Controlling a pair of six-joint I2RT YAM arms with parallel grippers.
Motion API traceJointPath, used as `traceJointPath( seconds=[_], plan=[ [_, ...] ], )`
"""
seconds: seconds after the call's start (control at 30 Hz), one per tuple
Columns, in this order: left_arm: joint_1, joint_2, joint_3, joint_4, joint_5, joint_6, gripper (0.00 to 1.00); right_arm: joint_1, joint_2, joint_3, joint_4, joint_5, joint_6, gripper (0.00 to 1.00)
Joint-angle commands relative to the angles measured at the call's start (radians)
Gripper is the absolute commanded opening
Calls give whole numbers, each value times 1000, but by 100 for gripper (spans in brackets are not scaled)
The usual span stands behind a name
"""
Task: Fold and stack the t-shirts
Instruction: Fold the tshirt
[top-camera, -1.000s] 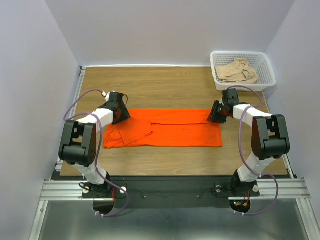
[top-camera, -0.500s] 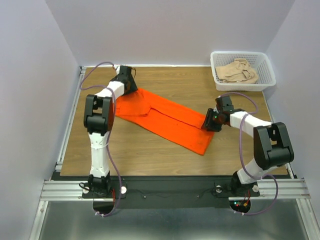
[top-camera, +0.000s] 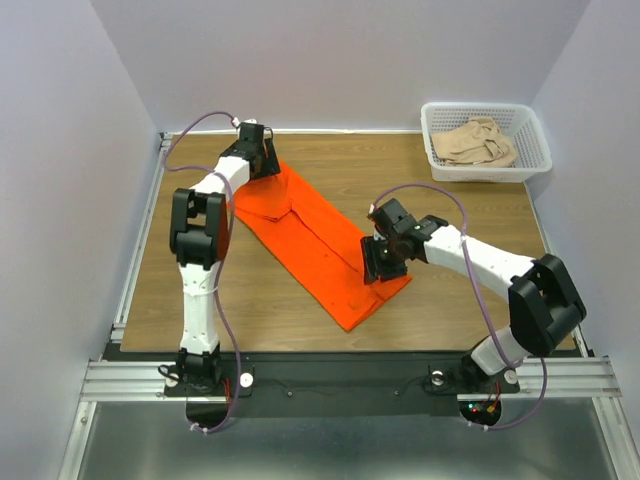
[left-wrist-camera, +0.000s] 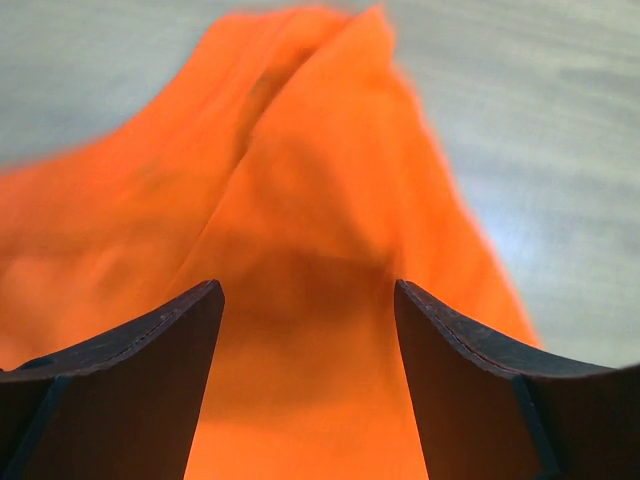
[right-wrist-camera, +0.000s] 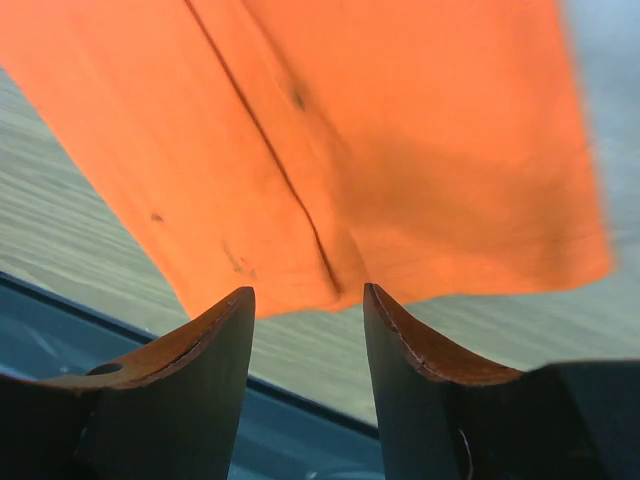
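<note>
Item one, orange t-shirt (top-camera: 318, 243): I see it folded into a long strip, flat on the bench (top-camera: 240, 300), running on the slant from 11 o'clock to 5 o'clock.
Item two, beige t-shirt (top-camera: 478, 142): crumpled in the white basket (top-camera: 437, 112) at the 1 o'clock corner.
Left fingers (top-camera: 257, 160): over the strip's 11 o'clock end, apart, cloth below them, nothing pinched.
Right fingers (top-camera: 384, 262): at the strip's 3 o'clock edge near its lower end, apart, clamped on nothing.
</note>
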Motion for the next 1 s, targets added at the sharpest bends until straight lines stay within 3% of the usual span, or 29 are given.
traceJointPath(
  seconds=[0.0, 0.17, 0.37, 0.97],
  plan=[
    [-5, -334, -225, 40, -96, -13, 81, 18, -35, 93, -49, 69, -129, 54],
    [-20, -494, -472, 53, -135, -79, 79, 35, 74, 176, -47, 94, -208, 54],
    [-31, -456, -528, 50, -132, -84, 75, 75, 152, 225, -49, 103, -265, 53],
    [-7, -131, -272, -49, -120, -17, 74, 254, 379, 307, -47, 83, -201, 53]
  ],
)
